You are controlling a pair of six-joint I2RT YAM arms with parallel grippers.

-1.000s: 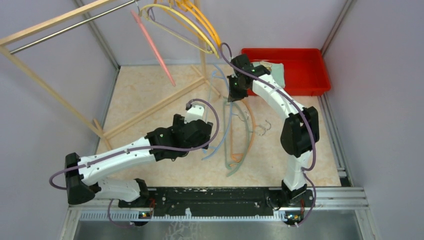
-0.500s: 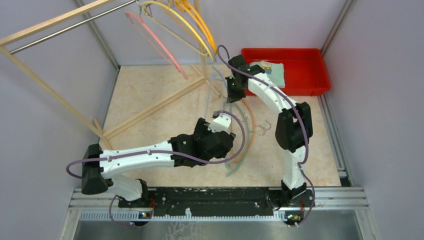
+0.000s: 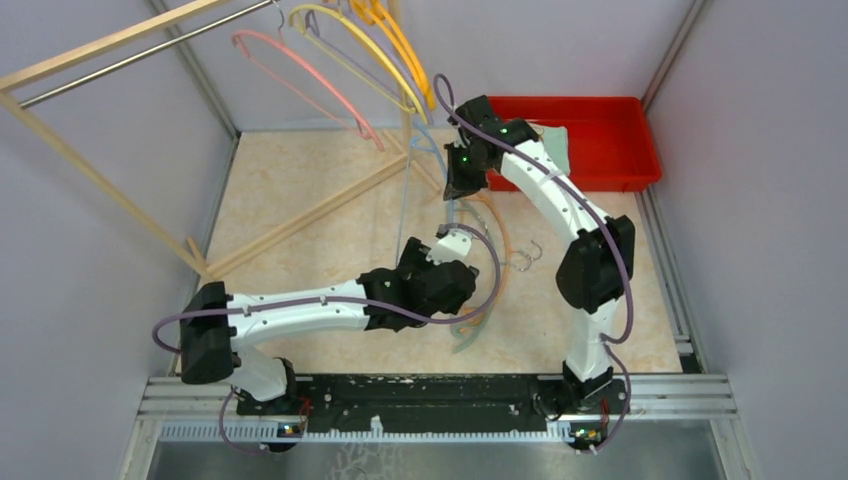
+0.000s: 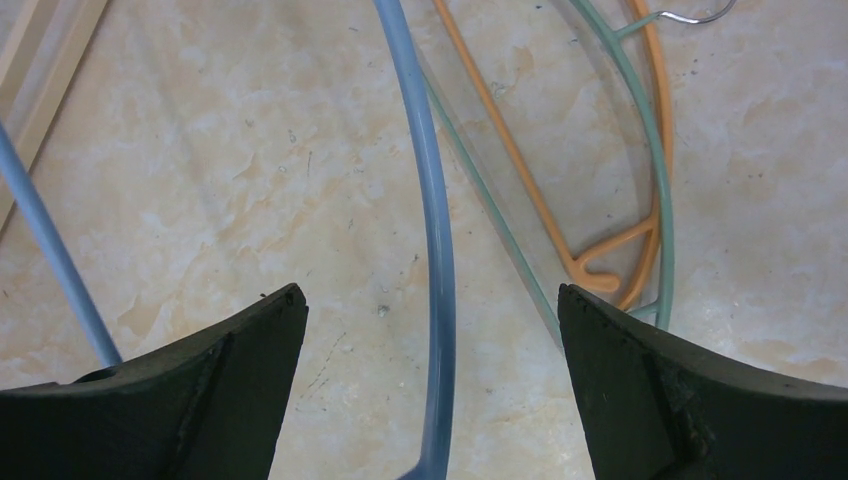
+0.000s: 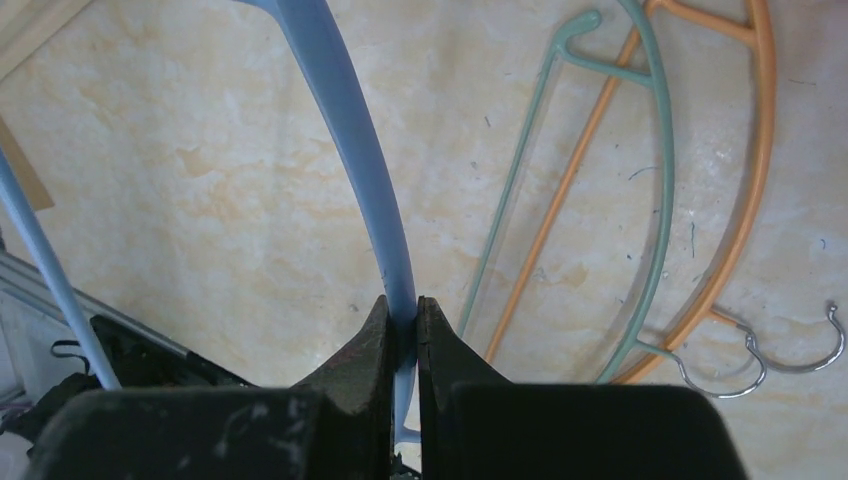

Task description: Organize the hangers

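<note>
Swung right since 1 second ago, our left gripper [image 4: 428,300], fingers apart, now straddles the blue hanger [image 4: 432,230]. Its arc runs lengthwise straight ahead, raised off the floor [image 4: 250,200], to our right gripper [image 5: 402,310], clamped on it farther along.

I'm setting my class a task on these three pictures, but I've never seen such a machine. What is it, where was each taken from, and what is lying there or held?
Two robot arms are bolted to a table. The wide picture looks down from above; each close-up comes from a camera on one wrist. The right gripper pinches a blue hanger; the left gripper is open, with that hanger between its fingers. A green hanger and an orange hanger lie on the table. A pink hanger and a yellow hanger hang on the wooden rack.
</note>
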